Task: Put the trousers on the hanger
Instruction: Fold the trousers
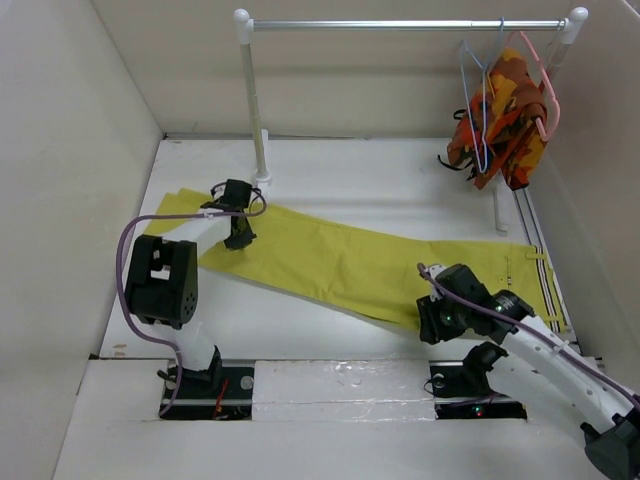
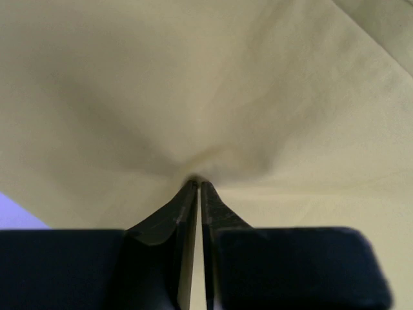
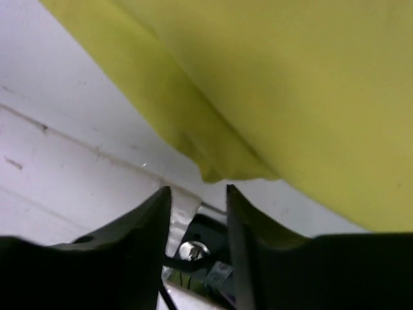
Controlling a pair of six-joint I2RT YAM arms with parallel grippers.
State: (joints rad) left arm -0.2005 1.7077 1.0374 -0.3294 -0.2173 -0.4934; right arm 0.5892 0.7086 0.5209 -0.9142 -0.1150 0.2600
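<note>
Dark fingers of the left gripper fill the bottom of its wrist view. They are pressed almost together, with a fold of the trousers pinched between their tips and the cloth puckering up toward 12 o'clock. From overhead, the left arm rises from its base and reaches toward 12 o'clock, its wrist bent down so the left gripper sits on the trouser legs.

The right arm comes in from 5 o'clock and stretches low toward 10 o'clock. The right gripper has its fingers apart and holds nothing; the near edge of the trousers lies just beyond the tips.

The trousers lie flat on the white table, running from 10 o'clock to 4 o'clock. The hanger hangs on the rail at 1 o'clock, beside a patterned garment on a pink hanger.
</note>
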